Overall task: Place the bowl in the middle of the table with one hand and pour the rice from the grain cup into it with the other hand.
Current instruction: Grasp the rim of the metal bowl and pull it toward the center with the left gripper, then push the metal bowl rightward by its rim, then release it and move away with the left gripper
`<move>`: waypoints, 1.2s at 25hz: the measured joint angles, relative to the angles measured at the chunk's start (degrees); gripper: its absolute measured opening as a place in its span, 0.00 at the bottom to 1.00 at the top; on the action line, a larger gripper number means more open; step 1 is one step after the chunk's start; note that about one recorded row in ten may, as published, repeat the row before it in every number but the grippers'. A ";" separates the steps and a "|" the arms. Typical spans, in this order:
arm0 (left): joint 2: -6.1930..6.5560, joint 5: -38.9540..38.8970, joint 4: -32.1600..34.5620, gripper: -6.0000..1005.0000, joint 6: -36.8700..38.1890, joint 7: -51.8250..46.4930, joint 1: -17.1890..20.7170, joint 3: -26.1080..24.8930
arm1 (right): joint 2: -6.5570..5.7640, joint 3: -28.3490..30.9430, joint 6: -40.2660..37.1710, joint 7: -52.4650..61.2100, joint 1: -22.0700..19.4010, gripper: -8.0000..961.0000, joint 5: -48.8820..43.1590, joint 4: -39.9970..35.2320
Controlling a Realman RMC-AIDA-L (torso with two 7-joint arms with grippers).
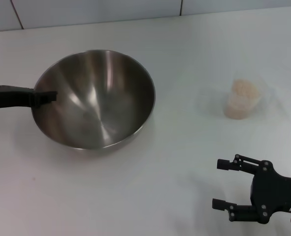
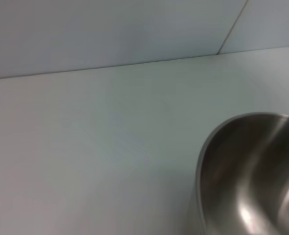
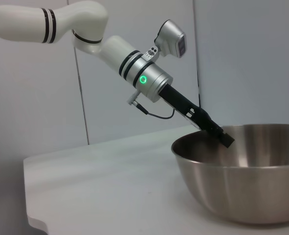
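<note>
Now keep your left claw (image 1: 46, 96) clenched on the bowl (image 1: 98, 98) rim, sliding it flat toward the grain cup (image 1: 242, 100), while your right claw (image 1: 225, 184) waits released.

The big shiny steel bowl (image 2: 252, 176) is cut off by the edge in both wrist views. The left black gripper (image 1: 46, 97) is partly hidden by the bowl's rim. The small clear plastic cup (image 1: 242, 100) is too faint for its edges to be seen.
</note>
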 joint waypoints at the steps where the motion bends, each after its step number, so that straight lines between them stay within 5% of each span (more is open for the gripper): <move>1: -0.03 0.07 -0.02 0.45 0.16 -0.01 -0.13 0.00 | 0.00 0.00 0.00 0.00 0.00 0.86 0.00 0.00; 10: -0.08 0.04 -0.07 0.12 1.30 -0.49 -1.12 0.13 | 0.00 0.00 0.00 -0.10 0.00 0.86 0.00 0.00; 19: 0.13 -0.17 -1.56 0.05 2.82 -0.63 -3.48 -2.02 | 0.00 0.00 0.03 -0.15 0.14 0.86 0.00 0.00; 22: 0.80 -0.07 -6.26 0.05 5.94 -0.01 -9.34 -6.33 | 0.00 0.00 0.12 -0.17 0.24 0.86 0.00 0.00; 25: 0.83 -0.09 -6.79 0.05 5.87 0.10 -10.14 -6.38 | 0.00 0.00 0.25 -0.18 0.38 0.86 -0.08 0.00; 26: 0.35 -0.06 -9.84 0.05 4.75 1.55 -14.30 -6.32 | 0.00 0.00 0.28 -0.18 0.40 0.86 -0.12 0.00; 30: 0.15 -0.04 -11.63 0.05 3.94 2.32 -16.31 -6.07 | 0.02 0.00 0.34 -0.19 0.45 0.86 -0.18 0.00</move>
